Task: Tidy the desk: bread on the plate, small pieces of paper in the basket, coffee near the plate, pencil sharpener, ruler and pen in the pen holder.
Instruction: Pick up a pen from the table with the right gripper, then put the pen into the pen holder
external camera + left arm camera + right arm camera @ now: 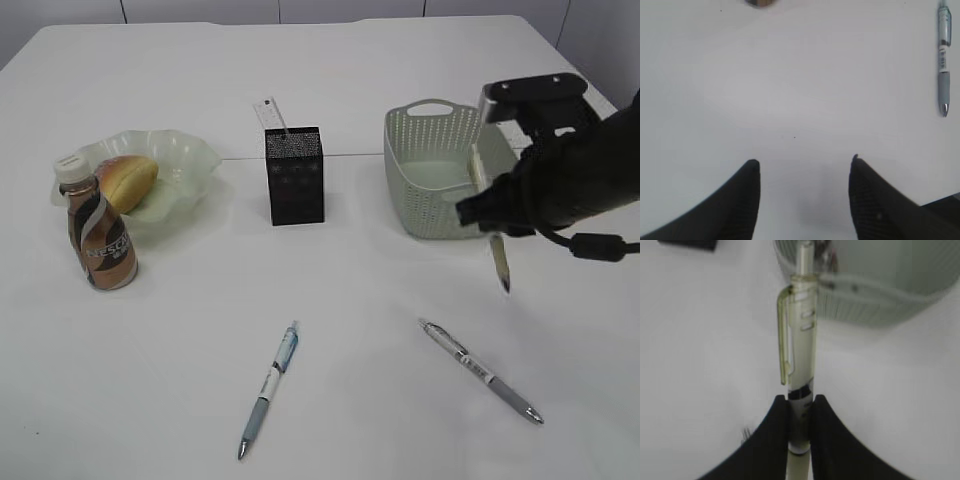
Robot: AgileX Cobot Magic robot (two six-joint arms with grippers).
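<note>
While two pens are lying loose at the front of the counter, a blue-white pen on the left and a grey pen on the right, the right end effector has a third one, a pale greenish clip pen, pinched at its lower barrel with the tip hanging down just in front of the basket. The left end effector hangs over bare counter with its jaws apart and nothing between them. I'd guess these pens are light, stiff and a bit slick, so a mid-barrel pinch is best and a grip near one end could let it swing. Further back, the coffee stands just beside the plate, which has the bread on it, so that side looks done. The pen holder sits mid-counter with the ruler poking out of it. Its mouth is narrow and the ruler takes up some of it, so the pen probably has to go in close to vertical. Plenty of open room between basket and holder, though the basket rim is close to the arm.
</note>
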